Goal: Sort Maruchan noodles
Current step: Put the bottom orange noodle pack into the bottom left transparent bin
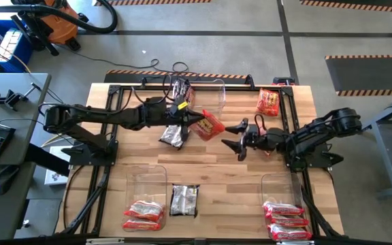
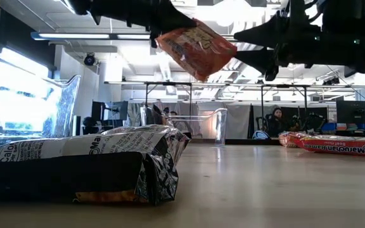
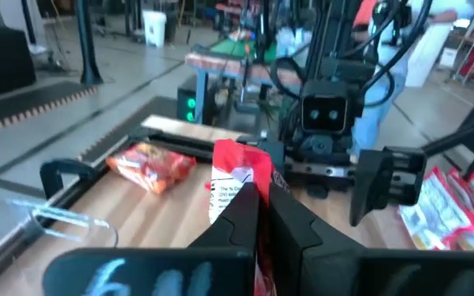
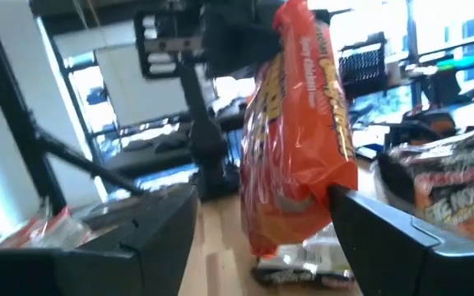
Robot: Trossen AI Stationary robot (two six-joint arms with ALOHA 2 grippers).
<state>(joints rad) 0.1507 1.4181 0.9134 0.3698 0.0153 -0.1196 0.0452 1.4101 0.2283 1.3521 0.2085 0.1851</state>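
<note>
While it hangs in the air above the middle of the table, the orange Maruchan noodle packet [image 1: 210, 125] is pinched at one edge by the left gripper [image 1: 194, 117], whose jaws are closed on it. I judge it is light, crinkly and a little slippery, and the noodle block inside can break, so a hold on the flat sealed edge seems safest. The right gripper [image 1: 235, 136] waits just beside it with jaws wide open, one finger on each side of the packet in its wrist view. A black packet [image 1: 173, 135] lies on the wooden table [image 1: 237, 177] below. More red packets [image 1: 288, 219] lie at a clear bin [image 1: 276, 185] near the front edge.
</note>
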